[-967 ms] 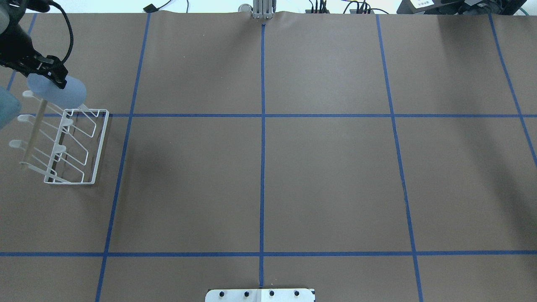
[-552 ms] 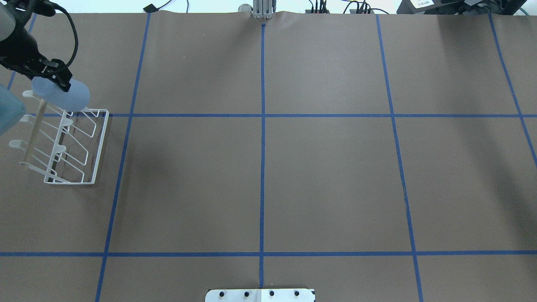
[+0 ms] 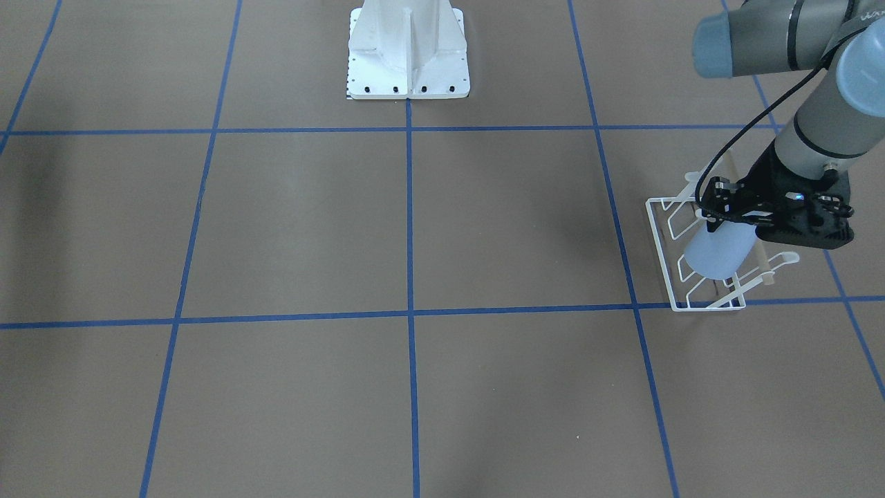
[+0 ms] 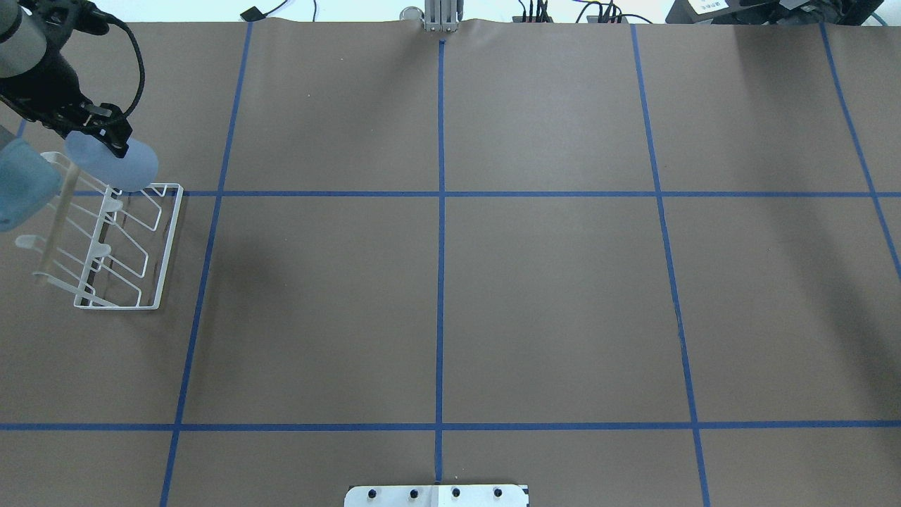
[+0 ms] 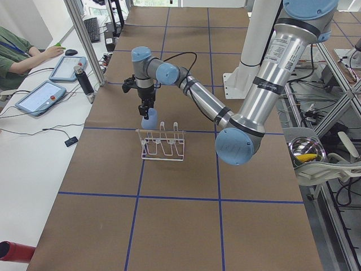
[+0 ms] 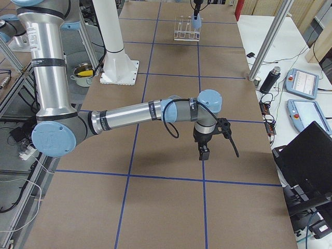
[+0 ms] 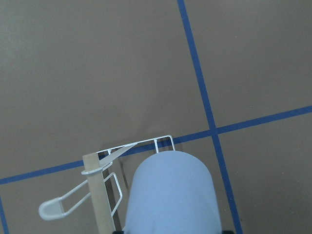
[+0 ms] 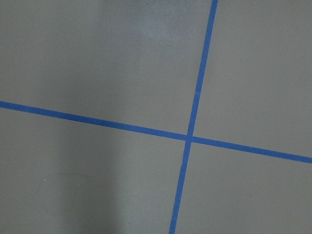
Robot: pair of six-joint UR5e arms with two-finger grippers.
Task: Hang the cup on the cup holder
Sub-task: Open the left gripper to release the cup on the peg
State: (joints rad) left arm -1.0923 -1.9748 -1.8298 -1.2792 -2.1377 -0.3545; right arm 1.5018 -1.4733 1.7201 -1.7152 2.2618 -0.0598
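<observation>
My left gripper (image 4: 109,137) is shut on the pale blue cup (image 4: 116,165) near one end. It holds the cup tilted over the far end of the white wire cup holder (image 4: 151,282). The front view shows the cup (image 3: 719,252) in front of the cup holder's frame (image 3: 660,249), below the left gripper (image 3: 722,220). In the left wrist view the cup (image 7: 170,195) lies beside the wooden rod (image 7: 100,195) and one prong (image 7: 53,209). I cannot tell whether the cup touches a prong. My right gripper (image 6: 204,150) hangs over bare table, and I cannot tell if it is open.
The brown table cover (image 4: 549,303) carries a grid of blue tape lines. The robot's white base (image 3: 408,52) stands at the table's near edge. Tablets and a dark bottle (image 5: 84,82) lie beyond the far edge, by a seated person (image 5: 17,56).
My left gripper has carried the cup a little to the right in the overhead view, along the cup holder's far end. The cup holder has not moved.
</observation>
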